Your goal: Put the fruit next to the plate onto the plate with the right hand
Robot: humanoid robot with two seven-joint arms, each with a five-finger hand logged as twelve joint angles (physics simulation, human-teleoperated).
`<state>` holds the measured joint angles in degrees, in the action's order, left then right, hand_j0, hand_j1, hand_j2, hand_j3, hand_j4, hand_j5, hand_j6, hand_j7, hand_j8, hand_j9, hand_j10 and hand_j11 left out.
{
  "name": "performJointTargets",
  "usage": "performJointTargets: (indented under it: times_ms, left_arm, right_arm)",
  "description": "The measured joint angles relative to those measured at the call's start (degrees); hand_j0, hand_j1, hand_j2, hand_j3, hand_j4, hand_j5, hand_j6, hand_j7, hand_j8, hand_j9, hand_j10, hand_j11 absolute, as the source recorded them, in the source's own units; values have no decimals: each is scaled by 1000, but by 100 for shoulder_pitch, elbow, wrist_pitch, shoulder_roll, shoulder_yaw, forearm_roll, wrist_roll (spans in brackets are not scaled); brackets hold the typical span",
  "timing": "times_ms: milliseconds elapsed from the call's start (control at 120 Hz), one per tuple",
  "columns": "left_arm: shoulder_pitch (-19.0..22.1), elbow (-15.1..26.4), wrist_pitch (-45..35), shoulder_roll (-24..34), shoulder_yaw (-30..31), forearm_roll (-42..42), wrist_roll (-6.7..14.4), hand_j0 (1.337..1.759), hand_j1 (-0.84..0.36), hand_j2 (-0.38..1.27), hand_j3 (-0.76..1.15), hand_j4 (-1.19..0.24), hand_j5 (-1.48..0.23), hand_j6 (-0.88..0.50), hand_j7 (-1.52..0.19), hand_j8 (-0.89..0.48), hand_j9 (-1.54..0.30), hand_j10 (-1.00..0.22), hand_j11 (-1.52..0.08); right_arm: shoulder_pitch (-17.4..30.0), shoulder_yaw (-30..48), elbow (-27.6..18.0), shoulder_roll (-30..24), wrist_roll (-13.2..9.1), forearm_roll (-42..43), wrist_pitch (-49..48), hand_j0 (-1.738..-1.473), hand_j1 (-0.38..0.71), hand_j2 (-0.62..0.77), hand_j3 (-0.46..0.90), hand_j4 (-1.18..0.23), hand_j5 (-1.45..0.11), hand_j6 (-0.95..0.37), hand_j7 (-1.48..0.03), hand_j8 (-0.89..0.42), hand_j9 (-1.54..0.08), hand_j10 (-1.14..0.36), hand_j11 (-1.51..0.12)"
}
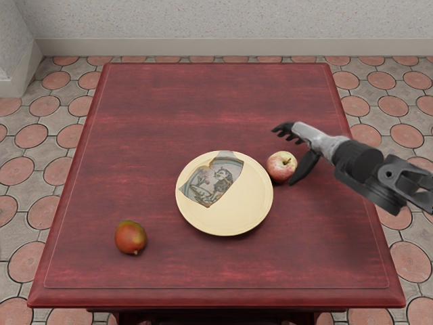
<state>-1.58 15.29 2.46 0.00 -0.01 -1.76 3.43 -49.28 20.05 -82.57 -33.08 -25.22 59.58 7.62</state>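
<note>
A cream plate [247, 203] with a painted picture on its left part lies near the middle of the dark red table. Just right of its rim sits a red apple [281, 166] with a small stem. My right hand [294, 152] reaches in from the right edge, fingers spread above and behind the apple, thumb hanging down at the apple's right side. The fingers are open and hold nothing. A second fruit, a red-green mango [130, 237], rests farther off at the front left of the plate.
The table [169, 115] stands on a tiled floor with a pale wall behind. Its back half is bare wood. The right forearm [369, 169] hangs over the table's right side.
</note>
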Motion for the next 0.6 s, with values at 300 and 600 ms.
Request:
performJointTargets:
  times_ms: [300,600]
  left_arm:
    - [0,0,0,0,0,0,0,1658,349,0,0,0,0,0,0,0,0,0,0]
    - [0,0,0,0,0,0,0,1658,349,0,0,0,0,0,0,0,0,0,0]
  right_arm:
    - [36,10,-74,66,0,0,-89,-1658,113,-69,0,-394,-507,-395,-508,-356,-509,-393,-509]
    - [24,472,-131,2,-2,-54,-764,-1657,176,162,0,-553,-707,-406,-711,-308,-709,-392,-720]
